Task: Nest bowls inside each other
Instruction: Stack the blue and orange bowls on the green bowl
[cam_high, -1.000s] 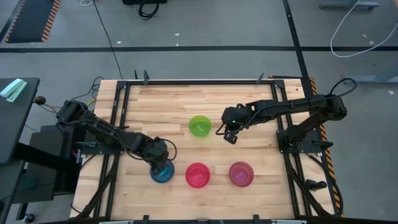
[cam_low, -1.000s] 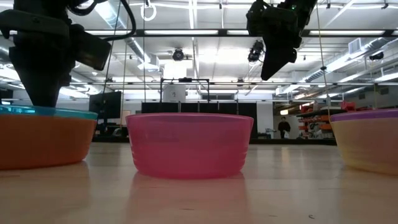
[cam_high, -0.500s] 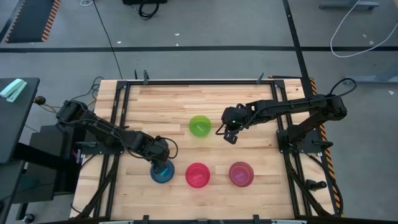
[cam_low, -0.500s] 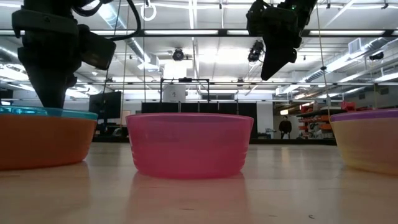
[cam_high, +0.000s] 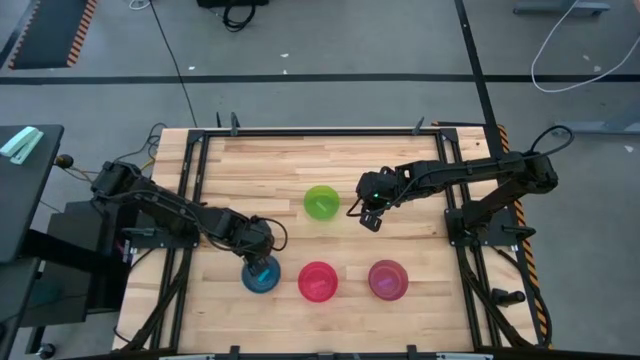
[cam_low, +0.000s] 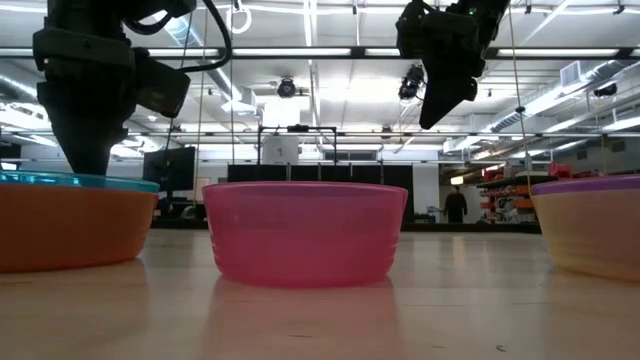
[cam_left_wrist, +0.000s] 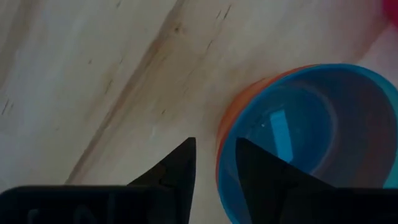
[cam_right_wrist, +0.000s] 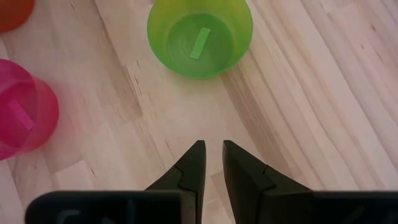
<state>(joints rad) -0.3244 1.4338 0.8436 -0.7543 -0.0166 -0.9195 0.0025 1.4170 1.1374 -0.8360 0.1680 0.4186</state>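
Light, stiff, slick plastic bowls; best pinched at the rim. Blue (cam_high: 261, 278) nested in orange (cam_low: 70, 225) at 7 o'clock, left jaws (cam_high: 258, 262) open astride its rim. Green (cam_high: 321, 201) central; right jaws (cam_high: 371, 222) slightly parted, empty.

You see a light, pale-grained wood table (cam_high: 400, 165) framed in black. The blue bowl (cam_left_wrist: 311, 124) sits inside an orange bowl (cam_low: 70, 230); both are translucent. The pink bowl (cam_high: 318, 281) is magenta. The green bowl (cam_right_wrist: 200, 37) is lime, with a paler rectangular mark on its base. The purple bowl (cam_high: 388, 279) sits inside a yellow bowl (cam_low: 595, 235). Both arms are black.
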